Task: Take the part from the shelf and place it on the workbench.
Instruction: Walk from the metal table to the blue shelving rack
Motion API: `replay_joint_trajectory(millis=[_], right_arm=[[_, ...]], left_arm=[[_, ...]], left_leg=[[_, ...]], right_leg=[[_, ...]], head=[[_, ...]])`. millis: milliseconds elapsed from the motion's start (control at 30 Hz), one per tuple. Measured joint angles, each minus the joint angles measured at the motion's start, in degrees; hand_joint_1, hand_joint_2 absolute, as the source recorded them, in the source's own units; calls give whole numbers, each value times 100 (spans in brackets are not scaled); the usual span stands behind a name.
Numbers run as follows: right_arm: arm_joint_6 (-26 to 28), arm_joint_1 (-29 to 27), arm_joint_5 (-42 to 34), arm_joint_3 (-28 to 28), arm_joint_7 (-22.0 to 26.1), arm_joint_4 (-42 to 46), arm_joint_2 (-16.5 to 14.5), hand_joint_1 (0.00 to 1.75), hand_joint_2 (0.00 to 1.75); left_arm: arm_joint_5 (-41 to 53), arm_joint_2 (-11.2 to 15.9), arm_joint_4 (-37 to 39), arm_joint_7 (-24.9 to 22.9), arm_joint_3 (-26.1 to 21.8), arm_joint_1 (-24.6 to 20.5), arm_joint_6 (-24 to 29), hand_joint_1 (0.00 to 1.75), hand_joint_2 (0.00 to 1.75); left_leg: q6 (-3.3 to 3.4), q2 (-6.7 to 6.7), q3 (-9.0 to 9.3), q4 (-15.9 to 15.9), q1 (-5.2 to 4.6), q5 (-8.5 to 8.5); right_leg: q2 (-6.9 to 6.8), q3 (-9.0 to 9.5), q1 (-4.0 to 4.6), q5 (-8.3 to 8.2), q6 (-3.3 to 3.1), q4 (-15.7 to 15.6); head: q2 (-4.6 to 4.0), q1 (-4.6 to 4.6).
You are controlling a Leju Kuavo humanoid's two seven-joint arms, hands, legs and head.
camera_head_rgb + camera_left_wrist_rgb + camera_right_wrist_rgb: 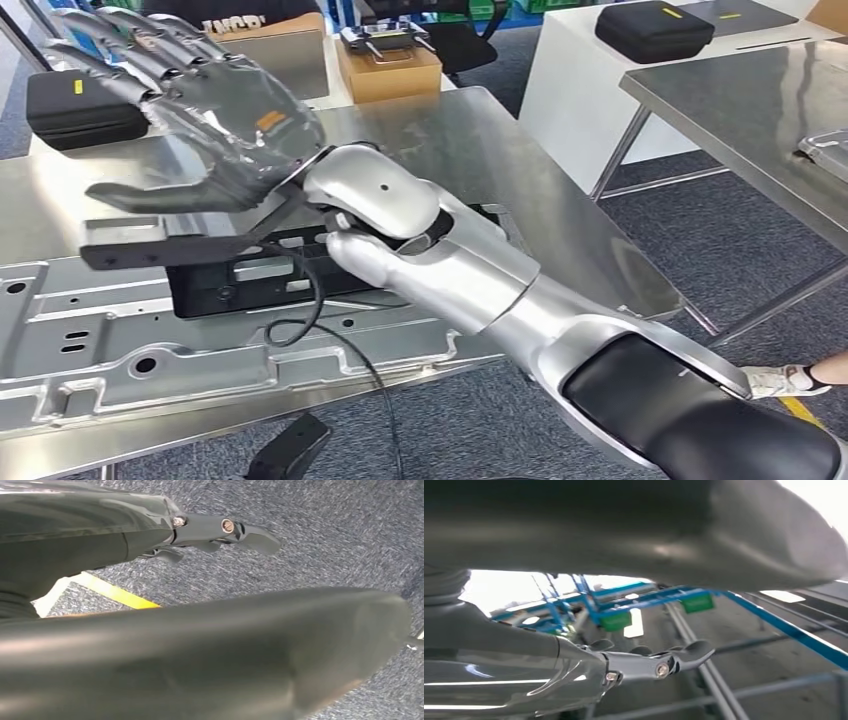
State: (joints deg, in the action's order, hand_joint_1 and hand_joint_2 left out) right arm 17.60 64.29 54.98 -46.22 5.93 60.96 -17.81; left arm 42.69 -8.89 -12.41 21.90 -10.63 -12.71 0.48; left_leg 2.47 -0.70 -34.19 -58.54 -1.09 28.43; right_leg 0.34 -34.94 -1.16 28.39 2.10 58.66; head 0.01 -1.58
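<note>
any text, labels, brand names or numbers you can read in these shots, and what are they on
None can be read in full.
White letters on a person's dark shirt, far edge of the head view: cut off and blurred, unreadable.
Orange sticker on the right hand: too small to read.
Yellow tags on the black cases: no legible text.
Green tags on the blue frame, right wrist view: blurred, unreadable.

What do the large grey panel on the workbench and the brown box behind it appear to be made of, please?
The panel looks like stamped sheet metal: dull silver, pressed ribs, punched holes. The brown box looks like matte corrugated cardboard, though its surface is too distant to confirm.
</note>
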Motion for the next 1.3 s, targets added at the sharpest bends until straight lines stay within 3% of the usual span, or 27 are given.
replay_joint_trajectory(millis=[67, 167, 200, 233, 267, 333, 400, 500, 533, 600, 667, 700, 733, 767, 800, 867, 933, 1000, 1067, 1133, 1200, 1233, 1267, 1300], right_arm=[[5, -24, -53, -146, -1, 160, -2, 0, 0], [20, -94, -100, -301, -1, 258, 1, 0, 0], [27, -128, -108, -347, -1, 265, 1, 0, 0], [38, -157, -113, -388, -1, 268, -4, 0, 0], [51, -176, -115, -426, -1, 268, -13, 0, 0], [90, -185, -123, -488, -7, 269, -45, 0, 0], [131, -181, -134, -530, -22, 263, -81, 0, 0], [195, -172, -146, -563, -36, 211, -125, 0, 0], [219, -165, -148, -573, -35, 183, -143, 0, 0], [265, -151, -155, -594, -35, 115, -175, 0, 0], [303, -148, -167, -618, -36, 42, -193, 0, 0], [318, -154, -174, -629, -36, 5, -196, 0, 0], [335, -162, -184, -640, -34, -32, -197, 0, 0], [355, -168, -197, -649, -32, -64, -198, 0, 0], [379, -171, -212, -656, -29, -91, -203, 0, 0], [433, -167, -246, -666, -22, -130, -219, 0, 0], [478, -161, -274, -675, -15, -165, -238, 0, 0], [510, -159, -297, -682, -6, -204, -248, 0, 0], [541, -160, -322, -682, 3, -244, -235, 0, 0], [568, -181, -344, -681, 15, -277, -208, 0, 0], [583, -233, -354, -682, 33, -302, -177, 0, 0], [593, -262, -355, -682, 49, -316, -161, 0, 0], [603, -287, -350, -683, 65, -330, -147, 0, 0], [615, -303, -342, -683, 81, -343, -139, 0, 0]], left_arm=[[1, -5, 0, -16, -19, 1, -2, 0, 0], [8, -13, 0, -58, -37, -2, -5, 0, 0], [14, -14, 0, -78, -40, -4, -6, 0, 0], [22, -14, 0, -95, -43, -8, -6, 0, 0], [32, -15, 0, -110, -44, -13, -6, 0, 0], [54, -21, 0, -124, -45, -27, -7, 0, 0], [76, -29, 0, -128, -44, -46, -9, 0, 0], [106, -38, 0, -134, -43, -60, -19, 0, 0], [109, -41, 0, -137, -43, -62, -24, 0, 0], [117, -44, 1, -145, -41, -68, -36, 0, 0], [127, -46, 1, -158, -40, -72, -44, 0, 0], [136, -46, 0, -163, -39, -72, -46, 0, 0], [145, -46, 0, -169, -39, -72, -47, 0, 0], [155, -46, 0, -175, -38, -74, -48, 0, 0], [160, -46, 0, -182, -38, -78, -48, 0, 0], [164, -49, 0, -196, -37, -94, -48, 0, 0], [167, -55, 0, -204, -34, -107, -48, 0, 0], [168, -59, 1, -208, -34, -108, -48, 0, 0], [168, -68, 1, -209, -34, -114, -49, 0, 0], [169, -82, 0, -209, -34, -120, -50, 0, 0], [174, -93, 0, -211, -34, -116, -50, 0, 0], [180, -97, 0, -215, -33, -115, -50, 0, 0], [190, -101, 0, -219, -32, -115, -49, 0, 0], [201, -105, 0, -224, -31, -118, -48, 0, 0]], left_leg=[[54, 32, 11, 67, 32, -69], [78, 64, -23, 90, 50, -118], [70, 70, -40, 88, 50, -132], [58, 74, -58, 83, 53, -147], [43, 75, -76, 74, 57, -160], [8, 74, -114, 38, 65, -177], [-50, 68, -157, -2, 60, -201], [-165, 59, -198, -15, 67, -251], [-205, 58, -223, -47, 76, -195], [-284, 56, -356, -397, 105, 157], [-348, 56, -583, -1136, 138, 649], [-368, 56, -650, -1451, 153, 794], [-382, 56, -633, -1598, 166, 828], [-390, 56, -508, -1516, 179, 751], [-393, 57, -282, -1228, 192, 610], [-381, 51, 260, -404, 203, 393], [-339, 37, 522, 57, 184, 355], [-267, 33, 496, 104, 163, 329], [-163, 58, 417, 122, 166, 237], [-69, 82, 292, 129, 156, 117], [-22, 92, 139, 110, 117, 8], [-8, 95, 62, 97, 94, -43], [1, 97, -13, 84, 71, -92], [7, 96, -81, 73, 45, -138]], right_leg=[[-2, -70, 9, 198, 11, 203], [-8, -430, 12, 805, 13, 1213], [-9, -509, 11, 905, 25, 1485], [-12, -494, 9, 893, 38, 1556], [-14, -363, 6, 780, 54, 1390], [-18, 119, 3, 471, 68, 601], [-9, 417, 18, 311, 16, 48], [-7, 391, 34, 257, -105, -29], [-17, 365, 27, 227, -155, -36], [-44, 280, 5, 144, -245, -53], [-60, 155, 7, 59, -271, -45], [-68, 88, 7, 15, -268, -37], [-76, 22, 5, -25, -261, -25], [-82, -39, 2, -60, -249, -10], [-84, -91, -3, -91, -234, 6], [-83, -168, -4, -148, -181, 32], [-81, -212, 1, -224, -105, 35], [-78, -241, -4, -303, -19, 13], [-66, -305, -10, -175, 29, 103], [-56, -467, -5, 304, 21, 606], [-53, -641, 8, 742, 11, 1358], [-51, -649, 17, 795, 9, 1588], [-49, -567, 29, 736, 0, 1624], [-47, -382, 47, 605, -25, 1443]], head=[[1, 4], [-1, 8], [-1, 8], [-1, 8], [-1, 8], [0, 8], [1, 6], [-1, 3], [-1, 2], [0, -2], [1, -3], [1, -3], [0, -3], [0, -3], [1, -3], [1, -2], [0, 1], [-1, 4], [0, 9], [0, 16], [-1, 19], [-1, 19], [-1, 19], [-1, 19]])
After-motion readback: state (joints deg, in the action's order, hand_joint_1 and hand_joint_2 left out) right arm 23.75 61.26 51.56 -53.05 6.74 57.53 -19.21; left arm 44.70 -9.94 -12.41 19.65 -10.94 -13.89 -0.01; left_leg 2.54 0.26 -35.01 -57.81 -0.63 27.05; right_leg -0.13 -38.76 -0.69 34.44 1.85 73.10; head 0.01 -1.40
